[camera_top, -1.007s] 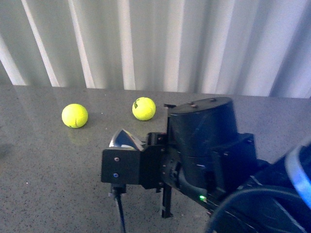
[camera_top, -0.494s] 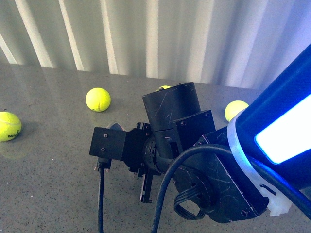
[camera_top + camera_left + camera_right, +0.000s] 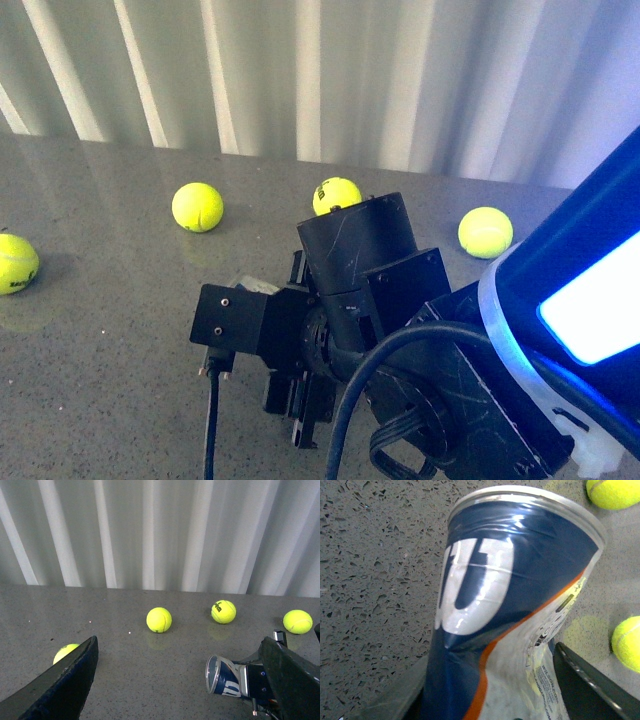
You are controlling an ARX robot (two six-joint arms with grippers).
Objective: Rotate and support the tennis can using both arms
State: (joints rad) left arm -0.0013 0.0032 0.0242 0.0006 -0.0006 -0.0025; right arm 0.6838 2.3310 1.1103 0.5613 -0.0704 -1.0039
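Right claw [image 3: 495, 700] clamped on can [image 3: 520, 580], low over near-centre table [image 3: 100, 380]; can sits lower, more hidden than a moment ago (rotation likely under way). Left claw [image 3: 180, 685] gapes left of can, not yet supporting.

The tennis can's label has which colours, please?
Dark blue, white lettering, orange stripe on the tennis can; clearest in right wrist view.

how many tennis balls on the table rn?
4: far-left ball at the frame edge, second ball left of centre, third ball peeking behind the right arm, fourth ball further right. The arm may hide more.
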